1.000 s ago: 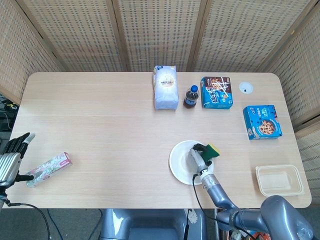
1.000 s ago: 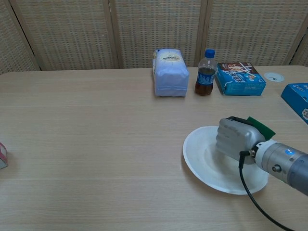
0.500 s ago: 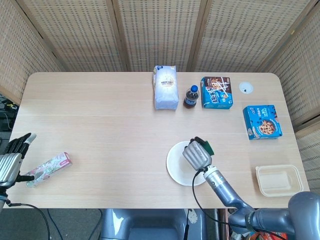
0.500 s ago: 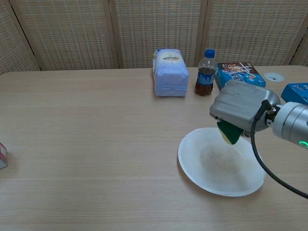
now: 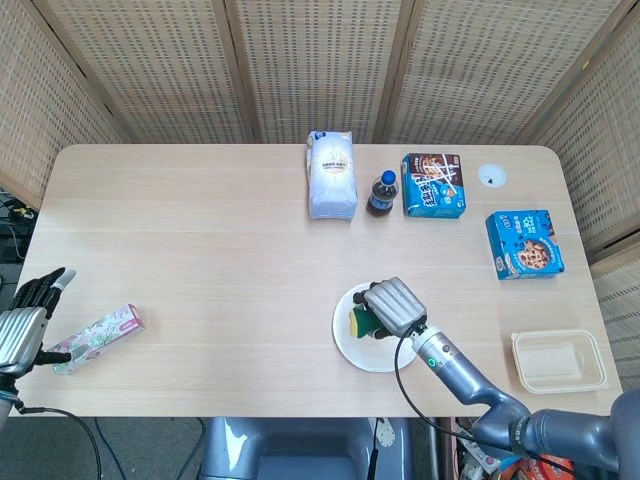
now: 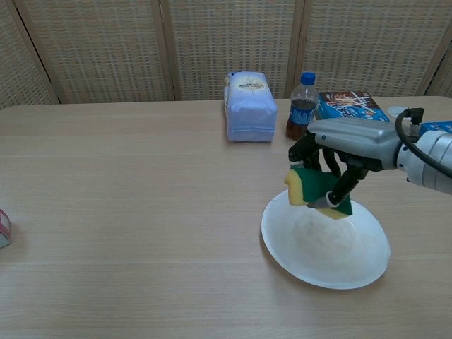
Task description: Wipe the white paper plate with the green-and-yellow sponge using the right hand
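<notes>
The white paper plate (image 5: 351, 345) (image 6: 332, 247) lies near the table's front edge, right of centre. My right hand (image 5: 393, 306) (image 6: 346, 148) hovers over its far left part, palm down, and holds the green-and-yellow sponge (image 5: 361, 322) (image 6: 317, 191) in its fingers. The sponge hangs just above the plate's rim; contact with the plate cannot be told. My left hand (image 5: 22, 322) sits off the table's left front corner with its fingers apart, holding nothing.
A white flour bag (image 5: 331, 175), a dark drink bottle (image 5: 381, 194) and a blue snack box (image 5: 433, 185) stand at the back. Another blue box (image 5: 524, 244) and a beige tray (image 5: 558, 360) are at the right. A floral packet (image 5: 98, 338) lies front left.
My right hand has lifted off the plate with the sponge and swung left, turning so the sponge now hangs below the fingers. The plate slid slightly left. The left hand is still.
</notes>
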Controlling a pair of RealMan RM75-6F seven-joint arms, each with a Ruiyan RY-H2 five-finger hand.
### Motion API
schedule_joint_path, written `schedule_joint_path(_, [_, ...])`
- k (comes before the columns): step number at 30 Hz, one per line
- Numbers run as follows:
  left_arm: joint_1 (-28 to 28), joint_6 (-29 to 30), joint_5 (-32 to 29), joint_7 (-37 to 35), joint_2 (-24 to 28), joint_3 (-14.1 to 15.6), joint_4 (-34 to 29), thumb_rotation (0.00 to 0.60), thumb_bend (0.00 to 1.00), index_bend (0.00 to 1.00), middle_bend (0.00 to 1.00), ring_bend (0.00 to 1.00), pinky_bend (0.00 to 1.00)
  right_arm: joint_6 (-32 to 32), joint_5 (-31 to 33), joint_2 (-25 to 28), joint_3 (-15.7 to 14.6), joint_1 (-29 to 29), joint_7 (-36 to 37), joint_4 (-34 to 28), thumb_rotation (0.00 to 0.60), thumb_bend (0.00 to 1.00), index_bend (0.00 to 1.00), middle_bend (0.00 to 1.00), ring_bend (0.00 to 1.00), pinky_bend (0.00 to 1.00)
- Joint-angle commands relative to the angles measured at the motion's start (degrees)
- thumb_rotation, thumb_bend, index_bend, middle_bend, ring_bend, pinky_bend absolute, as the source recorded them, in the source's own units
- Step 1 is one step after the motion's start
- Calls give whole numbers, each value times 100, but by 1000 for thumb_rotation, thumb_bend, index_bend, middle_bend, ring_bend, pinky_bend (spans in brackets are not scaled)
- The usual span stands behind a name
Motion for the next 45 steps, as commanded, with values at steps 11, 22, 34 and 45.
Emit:
schedule_joint_path(11, [-29, -87, -77, -48, 16, -15, 23, 600, 0, 0, 0, 0, 0, -899, -71, -659, 300, 115, 1368, 1232, 600, 638, 634, 305, 42, 18])
schedule_joint_path(22, [-52, -146, -109, -120, 32, -26, 52, 600, 0, 0, 0, 0, 0, -1010, -68, -882, 328, 52, 1578, 1735, 600, 636, 638, 239, 3, 5])
schedule_joint_path(34, [-64, -171, -108, -91, 24, -13, 36, 600, 0, 0, 0, 0, 0, -1062, -369, -662, 122, -102, 2041, 1877, 600, 639, 644, 235, 0, 0])
schedule_joint_path(45, [-67, -168, -117, 24, -25, 3, 31, 600, 0, 0, 0, 0, 0, -1112, -648, -943, -94, -197, 2497, 2483, 600, 650, 649, 225, 0, 0])
